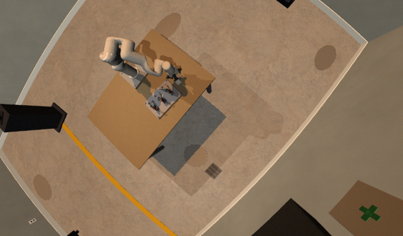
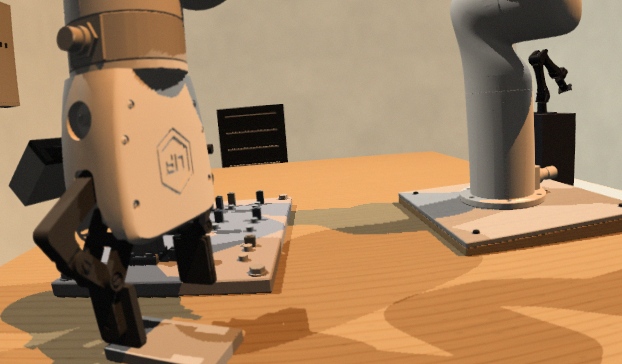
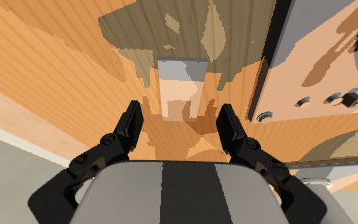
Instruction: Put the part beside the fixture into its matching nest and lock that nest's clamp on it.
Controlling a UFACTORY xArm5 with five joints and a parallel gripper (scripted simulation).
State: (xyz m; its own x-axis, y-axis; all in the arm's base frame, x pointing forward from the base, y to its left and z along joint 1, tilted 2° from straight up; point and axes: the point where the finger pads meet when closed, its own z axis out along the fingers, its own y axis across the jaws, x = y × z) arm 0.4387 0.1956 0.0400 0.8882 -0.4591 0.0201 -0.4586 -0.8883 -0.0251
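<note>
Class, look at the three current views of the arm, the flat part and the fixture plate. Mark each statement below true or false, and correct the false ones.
1. The end effector is open with nothing between its fingers. True.
2. The part already sits in a nest on the fixture plate. False: it lies flat on the table beside the plate.
3. In the wrist view the part lies ahead of the gap between the fingers. True.
4. The arm's base plate rests on the floor. False: it stands on the table.
5. The fixture plate carries small dark posts. True.
</note>
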